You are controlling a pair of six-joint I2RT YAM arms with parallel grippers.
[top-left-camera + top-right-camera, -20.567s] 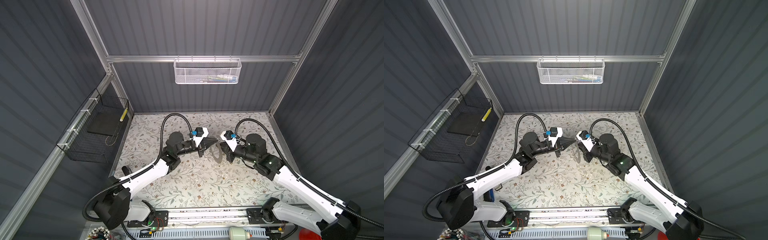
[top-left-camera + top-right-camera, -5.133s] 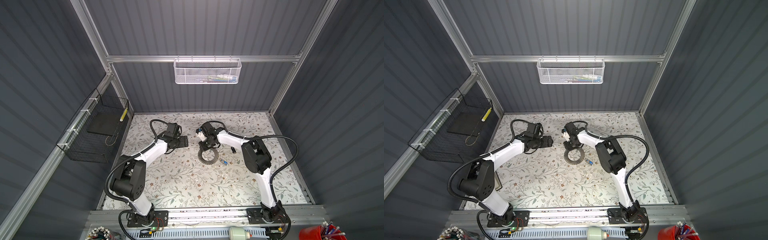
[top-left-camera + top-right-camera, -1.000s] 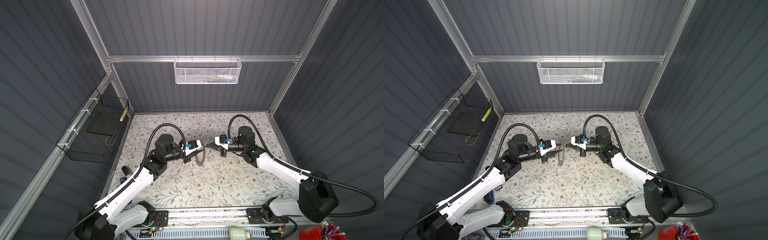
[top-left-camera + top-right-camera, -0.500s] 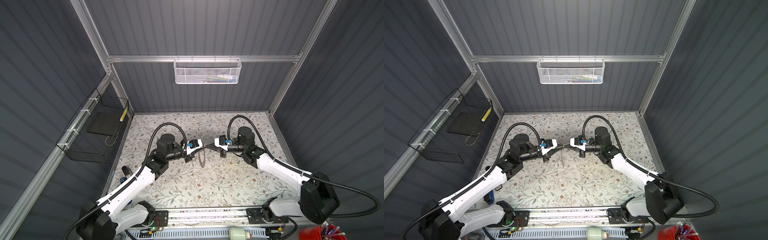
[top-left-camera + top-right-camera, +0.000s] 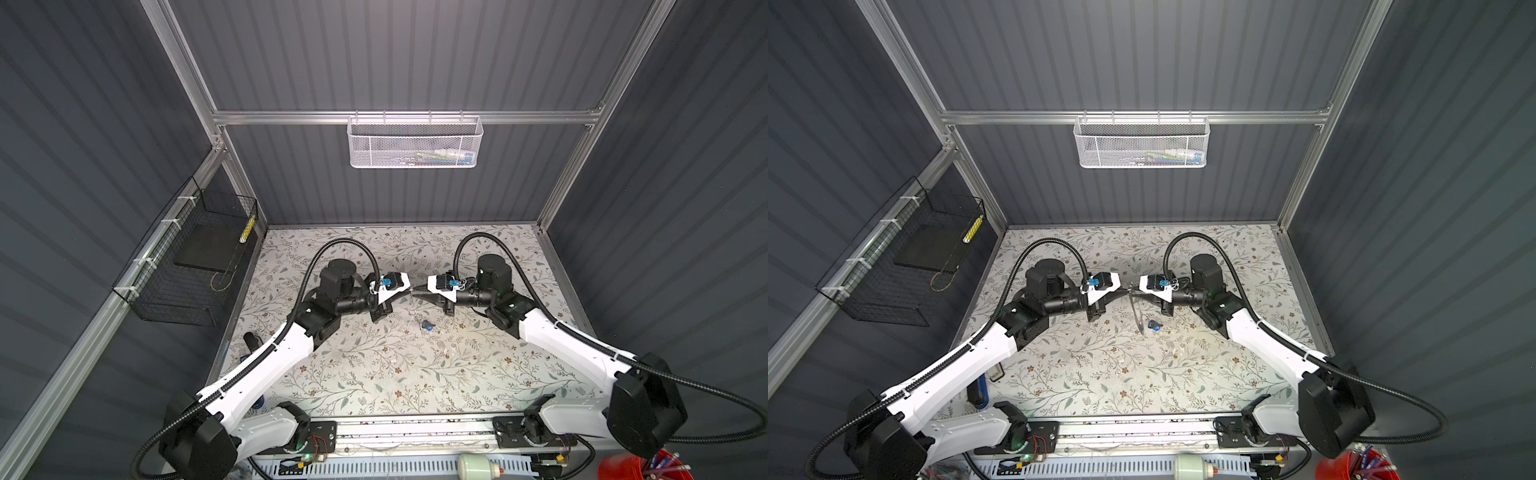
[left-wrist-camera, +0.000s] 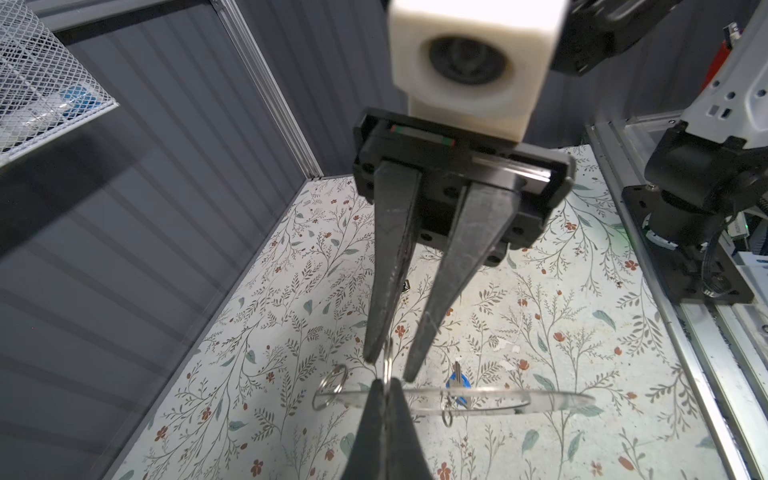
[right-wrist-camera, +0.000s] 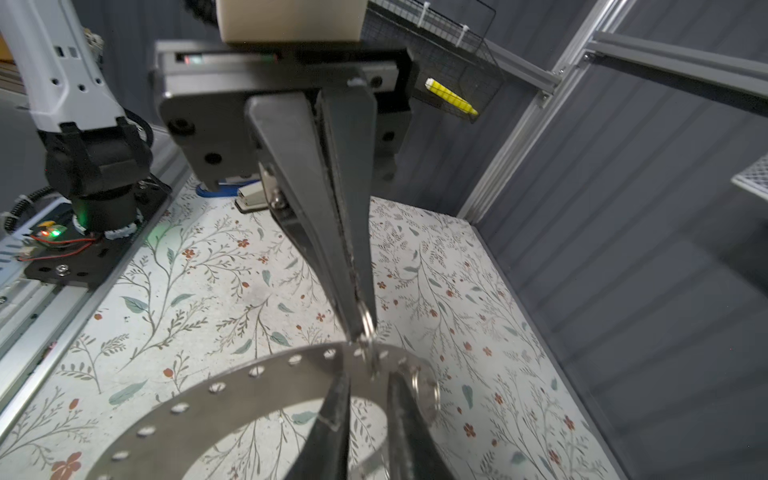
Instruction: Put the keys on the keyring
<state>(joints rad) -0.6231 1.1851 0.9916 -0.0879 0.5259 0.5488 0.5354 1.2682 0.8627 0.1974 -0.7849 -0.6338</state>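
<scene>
Two grippers meet tip to tip above mid-table: left gripper is clenched on the small keyring, which carries the clear perforated disc, and right gripper has its jaws slightly parted in both wrist views, straddling that same ring without pinching it. One key lies on the table below the disc, beside its blue tag and well apart from both grippers – grey shank is tiny, so probably a key, hard to confirm. Second split ring sits in a disc hole just beside the left tips
</scene>
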